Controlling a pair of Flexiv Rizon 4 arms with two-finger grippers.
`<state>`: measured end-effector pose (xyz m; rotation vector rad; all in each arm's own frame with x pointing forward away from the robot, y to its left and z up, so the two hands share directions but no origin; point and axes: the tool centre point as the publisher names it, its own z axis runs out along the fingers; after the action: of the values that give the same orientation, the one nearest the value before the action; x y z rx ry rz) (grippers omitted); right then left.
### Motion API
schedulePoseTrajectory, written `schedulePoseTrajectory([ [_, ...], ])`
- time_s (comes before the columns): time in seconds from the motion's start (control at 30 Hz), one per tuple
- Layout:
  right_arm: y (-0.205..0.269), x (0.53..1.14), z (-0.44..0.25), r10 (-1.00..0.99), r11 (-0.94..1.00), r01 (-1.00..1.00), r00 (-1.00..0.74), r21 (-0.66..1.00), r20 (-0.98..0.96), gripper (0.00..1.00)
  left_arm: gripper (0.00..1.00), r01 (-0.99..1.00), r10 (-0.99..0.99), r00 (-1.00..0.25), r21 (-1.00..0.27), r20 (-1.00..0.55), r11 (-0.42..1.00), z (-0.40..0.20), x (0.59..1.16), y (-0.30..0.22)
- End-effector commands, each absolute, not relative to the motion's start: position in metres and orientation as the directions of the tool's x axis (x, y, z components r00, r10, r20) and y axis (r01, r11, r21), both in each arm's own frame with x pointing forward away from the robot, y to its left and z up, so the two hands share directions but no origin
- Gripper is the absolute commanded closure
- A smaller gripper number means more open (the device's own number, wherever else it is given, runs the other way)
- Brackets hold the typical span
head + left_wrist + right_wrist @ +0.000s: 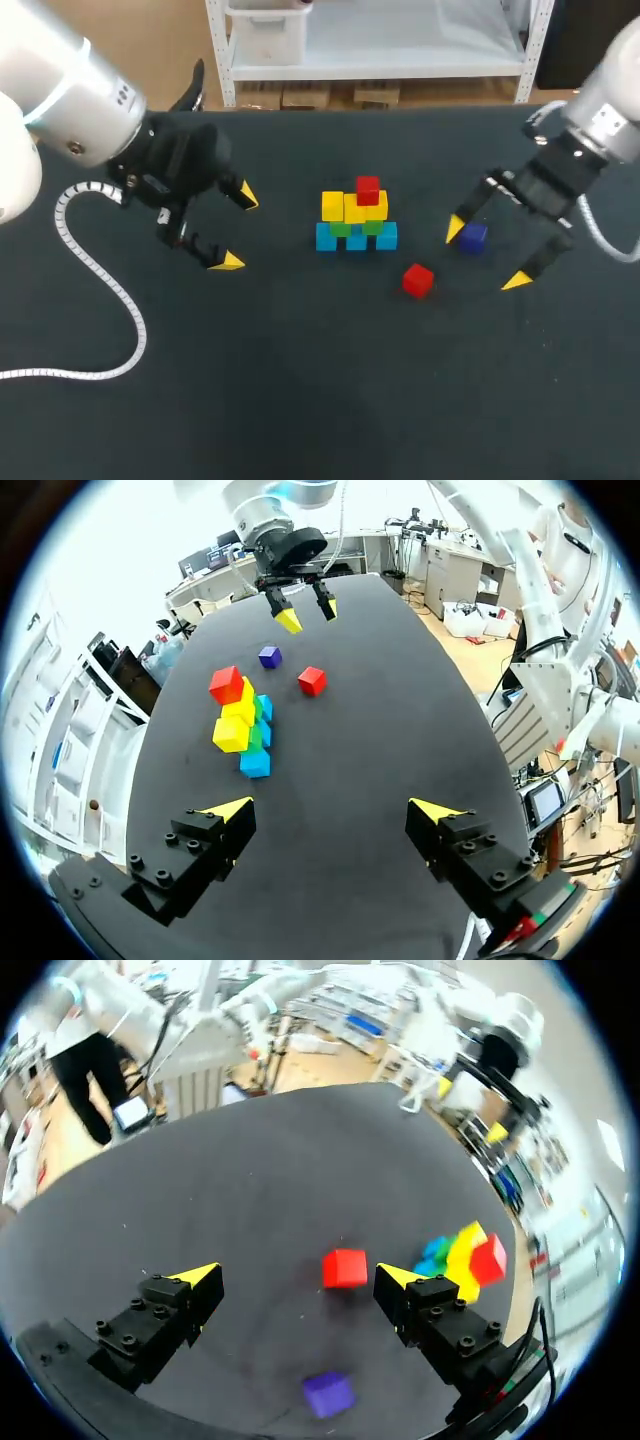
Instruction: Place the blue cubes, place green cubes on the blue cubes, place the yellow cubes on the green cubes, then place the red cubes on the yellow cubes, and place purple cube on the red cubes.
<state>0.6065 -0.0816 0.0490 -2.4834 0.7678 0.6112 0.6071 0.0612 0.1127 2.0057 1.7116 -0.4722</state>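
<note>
The left arm (150, 150) hovers near the left edge of the worktop (300, 400), jaws wide and empty, while the right arm (590, 130) angles in from the far right corner, jaws wide over the purple cube (472, 237).
</note>
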Motion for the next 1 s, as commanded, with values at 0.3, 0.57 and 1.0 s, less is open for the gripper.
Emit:
schedulePoseTrajectory([
  [0.3, -0.051, 0.62, 0.025, -0.276, -0.88, -0.412, 0.848, -0.236, -0.453, 0.0, 0.0, 0.985, 0.827, 0.169, 0.121, -0.536, -0.123, 0.113, 0.608, 0.061],
  [0.57, -0.035, 0.633, 0.018, -0.299, -0.877, -0.424, 0.85, -0.227, -0.433, 0.0, 0.0, 0.985, 0.827, 0.169, 0.121, -0.536, -0.123, 0.113, 0.608, 0.061],
  [1.0, -0.028, 0.642, 0.002, -0.367, -0.865, -0.466, 0.841, -0.187, -0.398, 0.24, 0.0, 0.985, 0.827, 0.169, 0.121, -0.536, -0.123, 0.113, 0.608, 0.061],
])
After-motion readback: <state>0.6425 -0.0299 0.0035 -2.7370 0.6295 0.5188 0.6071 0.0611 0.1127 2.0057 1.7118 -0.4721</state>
